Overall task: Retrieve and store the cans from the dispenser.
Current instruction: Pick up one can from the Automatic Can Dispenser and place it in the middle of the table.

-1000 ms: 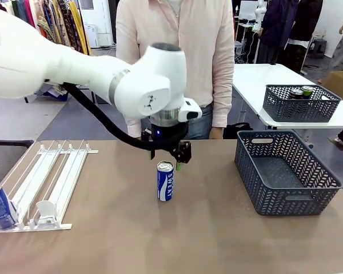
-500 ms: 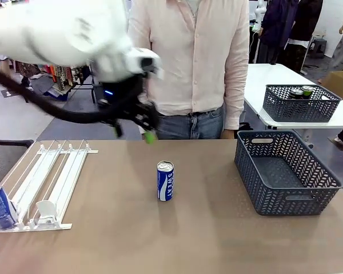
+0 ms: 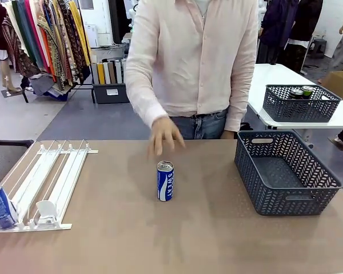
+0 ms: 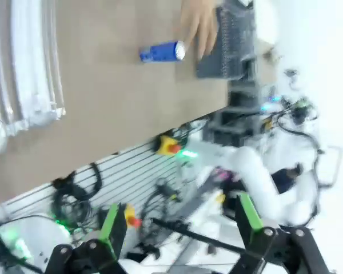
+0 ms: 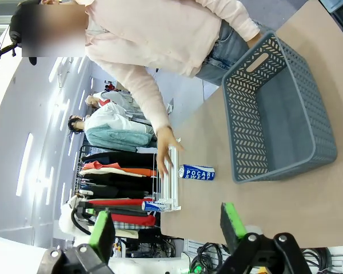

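Note:
One blue can (image 3: 165,181) stands upright mid-table; it also appears as the blue can (image 4: 162,52) and the blue can (image 5: 196,172) in the wrist views. A person's hand (image 3: 164,137) hovers just behind and above it. A second blue can (image 3: 0,205) sits at the front of the white dispenser (image 3: 63,171), in its leftmost lane. My left gripper (image 4: 180,220) is open and empty, raised far from the table. My right gripper (image 5: 167,227) is also open and empty, well back from the table.
A dark lattice basket (image 3: 286,171) stands empty at the table's right. Another basket (image 3: 300,103) holding cans sits on a white table behind. The person stands at the far edge, leaning over the middle.
My left arm, which hung over the middle can, lifted away to the left and left the front view. The person's hand came down toward that can.

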`<state>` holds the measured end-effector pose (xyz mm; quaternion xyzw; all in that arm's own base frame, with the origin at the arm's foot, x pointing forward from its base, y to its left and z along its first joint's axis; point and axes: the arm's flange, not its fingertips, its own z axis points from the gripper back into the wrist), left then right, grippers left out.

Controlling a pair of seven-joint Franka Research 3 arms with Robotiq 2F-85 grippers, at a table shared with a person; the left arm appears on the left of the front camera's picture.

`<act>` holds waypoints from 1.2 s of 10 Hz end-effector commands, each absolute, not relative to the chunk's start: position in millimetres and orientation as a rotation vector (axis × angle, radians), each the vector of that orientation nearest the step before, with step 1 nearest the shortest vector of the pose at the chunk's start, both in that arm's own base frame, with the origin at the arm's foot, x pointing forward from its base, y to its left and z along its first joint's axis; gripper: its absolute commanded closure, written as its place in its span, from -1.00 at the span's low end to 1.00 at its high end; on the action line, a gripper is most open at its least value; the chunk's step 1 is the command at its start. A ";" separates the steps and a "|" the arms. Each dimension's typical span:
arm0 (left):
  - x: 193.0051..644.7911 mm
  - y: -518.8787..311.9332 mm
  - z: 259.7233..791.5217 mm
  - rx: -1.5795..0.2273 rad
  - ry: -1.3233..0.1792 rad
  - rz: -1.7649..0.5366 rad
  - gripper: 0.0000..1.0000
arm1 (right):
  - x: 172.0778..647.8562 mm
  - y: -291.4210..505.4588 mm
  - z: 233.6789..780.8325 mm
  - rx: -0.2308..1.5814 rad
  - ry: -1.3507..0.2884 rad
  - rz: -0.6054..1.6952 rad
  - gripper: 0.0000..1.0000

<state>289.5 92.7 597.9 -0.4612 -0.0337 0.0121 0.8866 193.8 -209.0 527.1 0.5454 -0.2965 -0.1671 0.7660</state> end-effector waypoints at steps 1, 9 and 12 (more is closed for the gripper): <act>281.4 160.6 574.5 -1.324 -0.239 0.252 -1.00 | 196.3 -209.9 530.7 1.204 -0.678 -0.340 -1.00; 255.5 192.5 569.0 -1.212 -0.184 0.254 -1.00 | 196.3 -209.9 530.7 1.204 -0.678 -0.340 -1.00; 255.5 192.5 569.0 -1.212 -0.184 0.254 -1.00 | 196.3 -209.9 530.7 1.204 -0.678 -0.340 -1.00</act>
